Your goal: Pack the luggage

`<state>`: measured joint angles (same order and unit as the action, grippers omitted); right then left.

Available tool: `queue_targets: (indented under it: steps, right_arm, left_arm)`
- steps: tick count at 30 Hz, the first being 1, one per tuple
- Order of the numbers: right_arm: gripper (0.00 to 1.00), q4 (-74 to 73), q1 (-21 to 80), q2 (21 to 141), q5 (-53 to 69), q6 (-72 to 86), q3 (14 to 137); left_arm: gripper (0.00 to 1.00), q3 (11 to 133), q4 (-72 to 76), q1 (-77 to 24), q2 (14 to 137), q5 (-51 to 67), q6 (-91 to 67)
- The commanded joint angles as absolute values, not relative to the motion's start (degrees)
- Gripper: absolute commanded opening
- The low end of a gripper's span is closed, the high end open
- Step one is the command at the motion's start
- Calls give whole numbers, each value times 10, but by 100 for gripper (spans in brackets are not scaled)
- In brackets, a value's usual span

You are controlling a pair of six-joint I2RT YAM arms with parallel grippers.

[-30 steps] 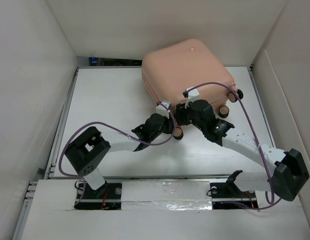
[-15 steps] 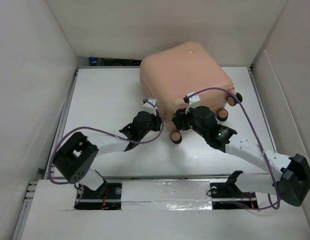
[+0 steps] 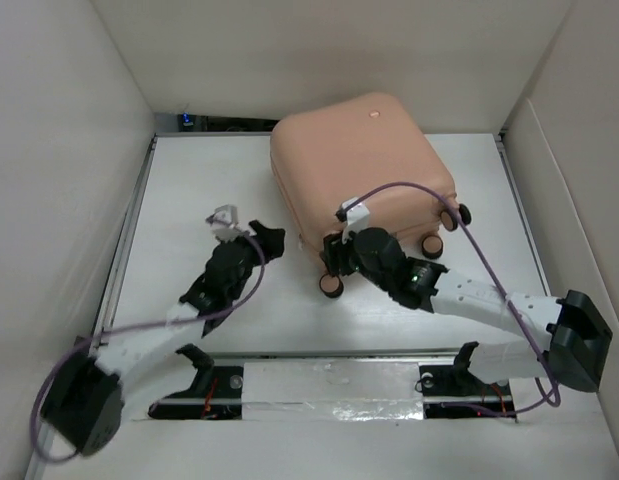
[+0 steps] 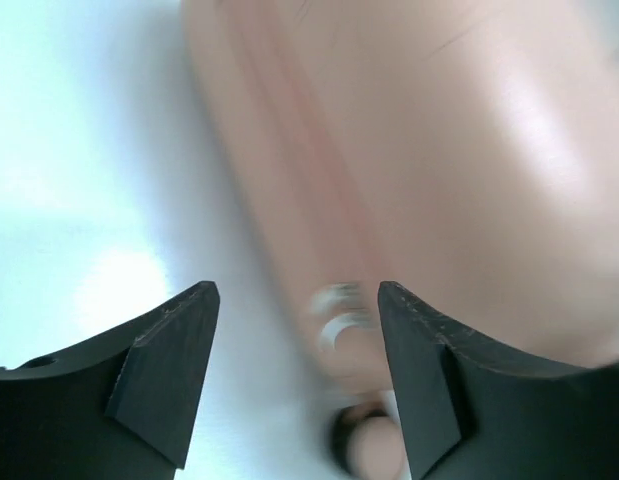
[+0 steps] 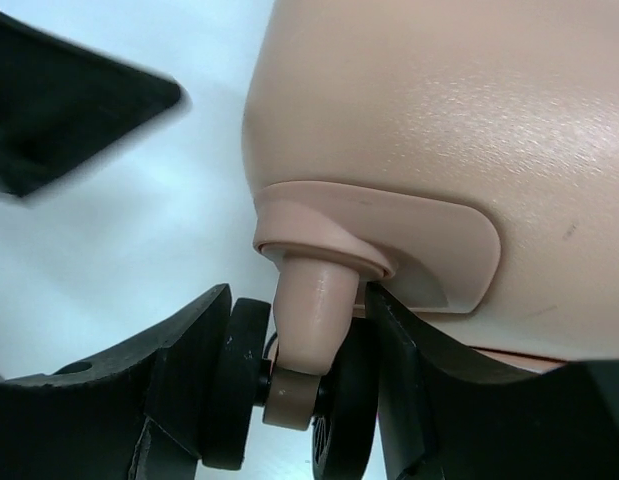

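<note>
White walls box in a white table (image 3: 189,190). From above, the luggage (image 3: 359,160) lies closed at the far middle of the table, shell up, its wheels toward the near right. The left gripper (image 3: 266,240) hangs just to its left, clear of it. The right gripper (image 3: 333,260) is at the near corner, at a wheel (image 3: 331,285).

From the left wrist, the left gripper (image 4: 296,300) has its jaws spread with nothing between them. Past them are the bare table (image 4: 79,150) and the blurred side of the luggage (image 4: 449,150). A smeared wheel (image 4: 369,445) shows low in this view.

From the right wrist, the right gripper (image 5: 297,335) is clamped on the wheel (image 5: 244,385). One finger presses each black disc, and the pink stem (image 5: 311,295) rises between the fingers into the corner mount of the luggage (image 5: 439,120). At upper left, a dark blurred shape (image 5: 69,110) stands over the table.
</note>
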<state>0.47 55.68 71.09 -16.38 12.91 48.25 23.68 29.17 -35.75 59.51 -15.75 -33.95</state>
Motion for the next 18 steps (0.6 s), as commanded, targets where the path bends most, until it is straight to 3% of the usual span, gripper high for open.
queue_targets:
  steps: [1,5,6,7,10,12,13,18]
  right_arm:
    - [0,70,643,762,-32,124,546]
    - [0,99,683,824,-33,133,608]
    - [0,111,691,838,-29,137,621]
    - [0,122,705,853,-25,138,638]
    - [31,76,722,907,-61,133,719]
    - [63,41,736,915,-97,126,764]
    - [97,9,736,912,-118,114,771]
    - [100,-40,742,820,-179,98,746]
  left_arm:
    - [63,191,264,-363,393,-207,-426]
    - [70,192,107,-363,180,-216,-431]
    - [94,201,84,-363,130,-215,-430]
    - [99,212,61,-363,113,-210,-428]
    - [99,261,4,-363,91,-192,-414]
    - [99,314,-33,-363,99,-190,-390]
    - [99,335,-47,-363,115,-186,-382]
    - [99,421,-99,-363,171,-159,-331]
